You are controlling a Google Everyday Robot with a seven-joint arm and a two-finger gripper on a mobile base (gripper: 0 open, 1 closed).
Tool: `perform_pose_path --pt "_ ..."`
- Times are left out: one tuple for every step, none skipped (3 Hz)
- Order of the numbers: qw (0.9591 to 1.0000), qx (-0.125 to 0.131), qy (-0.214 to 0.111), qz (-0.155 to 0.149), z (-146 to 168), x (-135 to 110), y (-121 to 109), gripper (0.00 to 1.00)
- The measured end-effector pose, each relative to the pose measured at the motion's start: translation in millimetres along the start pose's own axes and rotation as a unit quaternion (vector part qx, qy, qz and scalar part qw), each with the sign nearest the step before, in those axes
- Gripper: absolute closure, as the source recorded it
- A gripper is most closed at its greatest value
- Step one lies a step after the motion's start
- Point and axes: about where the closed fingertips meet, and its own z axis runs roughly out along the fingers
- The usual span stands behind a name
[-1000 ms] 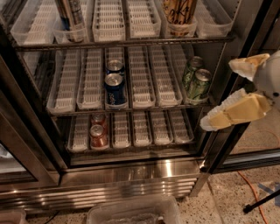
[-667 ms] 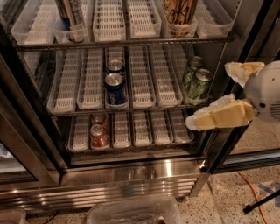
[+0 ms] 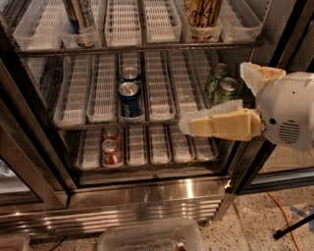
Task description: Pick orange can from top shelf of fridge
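- Shifted leftward since earlier: cream two-finger hand [image 3: 216, 98], released and empty, at right side of stainless-steel fridge [image 3: 147, 193].
- Golden-orange drink can [image 3: 202, 14] stands on dark wire top shelf [image 3: 147, 49], right-hand tray, above hand.

Two blue drink cans with silver lids [image 3: 130, 100] are seen lined up one behind the other in a lane of the middle wire rack [image 3: 73, 125]. Two green cans [image 3: 216, 77] are spotted at that rack's right end, partly covered by the pale two-finger gripper [image 3: 212, 97], its fingers spread apart. Below, two small red cans [image 3: 111, 152] are queued on the lower wire rack [image 3: 147, 165]. An orange cable [image 3: 282, 215] is trailed across the speckled floor [image 3: 252, 230], and a clear plastic tub [image 3: 147, 236] is glimpsed at the bottom edge.
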Motion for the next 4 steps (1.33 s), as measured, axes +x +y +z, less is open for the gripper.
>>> perform_pose_path --pt "0.9991 -0.004 -0.031 0.028 -0.5 -18.8 4.4 0.0" --pt "0.9991 -0.004 -0.031 0.028 -0.5 -18.8 4.4 0.0" --pt "0.9991 0.011 -0.036 0.02 0.8 -22.5 5.7 0.0" --pt "0.9976 0.042 -0.053 0.01 3.5 -25.6 2.1 0.0"
